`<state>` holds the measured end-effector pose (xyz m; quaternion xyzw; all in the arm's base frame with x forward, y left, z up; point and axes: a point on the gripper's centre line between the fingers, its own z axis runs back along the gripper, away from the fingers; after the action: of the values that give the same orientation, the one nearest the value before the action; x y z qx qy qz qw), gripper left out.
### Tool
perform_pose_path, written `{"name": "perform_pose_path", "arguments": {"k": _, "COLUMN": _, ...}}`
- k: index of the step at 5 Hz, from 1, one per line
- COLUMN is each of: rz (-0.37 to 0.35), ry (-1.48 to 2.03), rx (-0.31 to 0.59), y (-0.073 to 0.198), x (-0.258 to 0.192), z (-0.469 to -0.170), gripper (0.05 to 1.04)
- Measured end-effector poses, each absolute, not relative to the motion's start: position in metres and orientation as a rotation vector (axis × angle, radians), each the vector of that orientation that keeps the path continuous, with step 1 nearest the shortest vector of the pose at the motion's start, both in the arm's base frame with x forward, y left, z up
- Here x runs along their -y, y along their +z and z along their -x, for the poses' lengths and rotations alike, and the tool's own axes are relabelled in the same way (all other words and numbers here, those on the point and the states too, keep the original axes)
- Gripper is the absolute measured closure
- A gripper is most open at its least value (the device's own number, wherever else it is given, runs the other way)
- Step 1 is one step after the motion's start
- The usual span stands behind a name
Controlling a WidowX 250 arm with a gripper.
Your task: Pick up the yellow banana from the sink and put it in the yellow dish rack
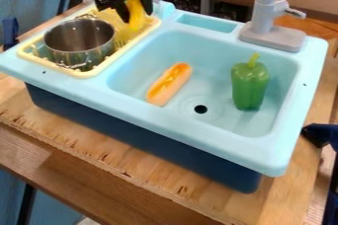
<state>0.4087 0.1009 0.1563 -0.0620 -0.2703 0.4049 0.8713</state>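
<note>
- Left of the basin [212, 83], steel pot [82, 57] in yellow rack [82, 74].
- By the basin's far left corner, black gripper [135, 12] closed on yellow toy [137, 18]; probably light, stiff, smooth, best pinched mid-length.
- Inside the basin, toy hot dog [169, 85], then green pepper [249, 86].

Yellow elongated piece [137, 16], in the hand [136, 12]: smooth, plastic-looking. Round silver pot [86, 57], beside the hand: shiny metal. Pale yellow rack [82, 74], under the hand: smooth plastic. Light blue sink [178, 122], below the hand: smooth plastic, soft sheen. Green bell pepper [249, 88], farther from the hand: glossy. Brown bench [290, 194]: wood, front edge rough.
</note>
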Motion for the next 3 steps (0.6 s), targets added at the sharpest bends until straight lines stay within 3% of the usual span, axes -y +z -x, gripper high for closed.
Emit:
{"name": "perform_pose_path", "arguments": {"k": 2, "rz": 0.171, "ry": 0.870, "rx": 0.566, "y": 0.1504, "x": -0.1013, "z": -0.4133, "gripper": 0.618}}
{"name": "perform_pose_path", "arguments": {"k": 3, "rz": 0.169, "ry": 0.849, "rx": 0.538, "y": 0.1479, "x": -0.1050, "z": -0.4084, "gripper": 0.552}}
